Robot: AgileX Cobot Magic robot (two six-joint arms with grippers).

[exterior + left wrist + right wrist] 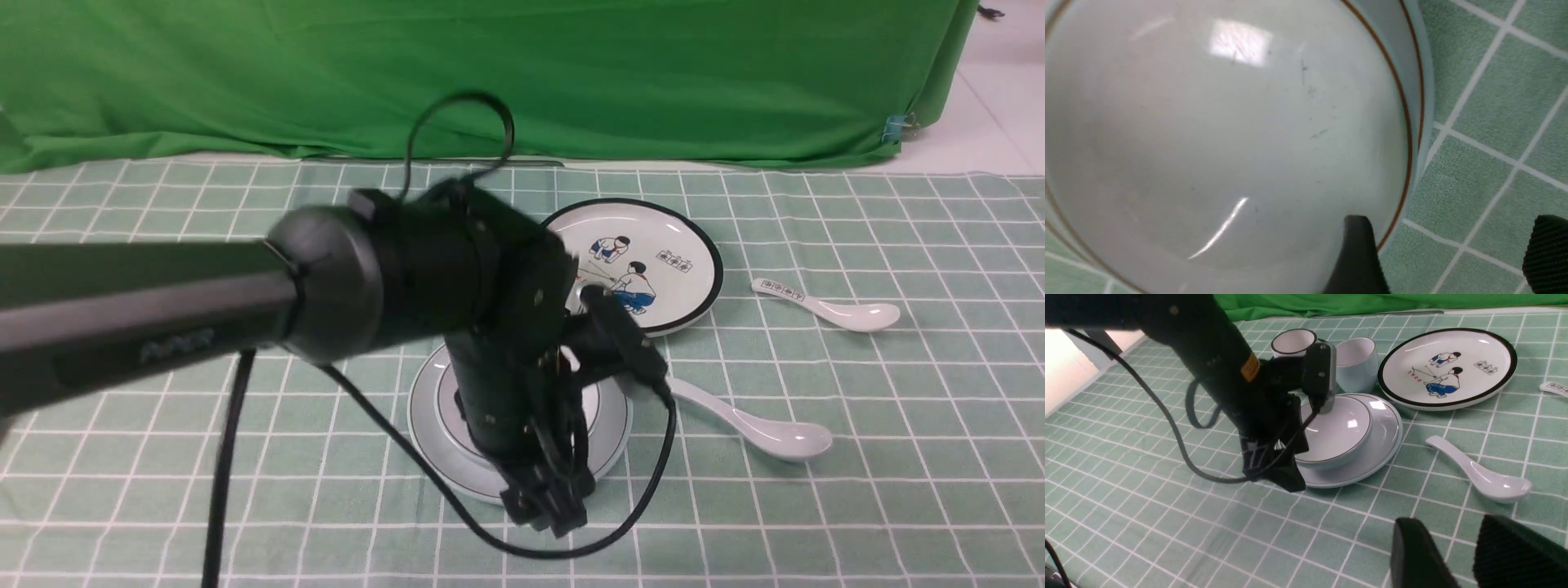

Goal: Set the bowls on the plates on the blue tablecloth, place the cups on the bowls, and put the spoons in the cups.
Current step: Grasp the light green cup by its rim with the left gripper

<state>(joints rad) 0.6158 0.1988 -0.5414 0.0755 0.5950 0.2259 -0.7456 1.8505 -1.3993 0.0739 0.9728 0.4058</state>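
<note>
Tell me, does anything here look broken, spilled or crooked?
Nothing looks broken or spilled. The pale bowl sits upright on the plain plate, perhaps slightly off-centre. The cartoon plate is bare; the plain spoon and the printed spoon lie loose on the tablecloth.

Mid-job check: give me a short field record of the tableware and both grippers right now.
thin-rimmed bowl: on plain plate
other bowl: mostly hidden, under black-rimmed cup
cartoon plate: no bowl on it
cups: black-rimmed cup in other bowl, plain cup upright on tablecloth, empty
spoons: plain spoon, printed spoon lying on tablecloth
left gripper: open, straddling bowl rim
right gripper: open, holding nothing
</note>
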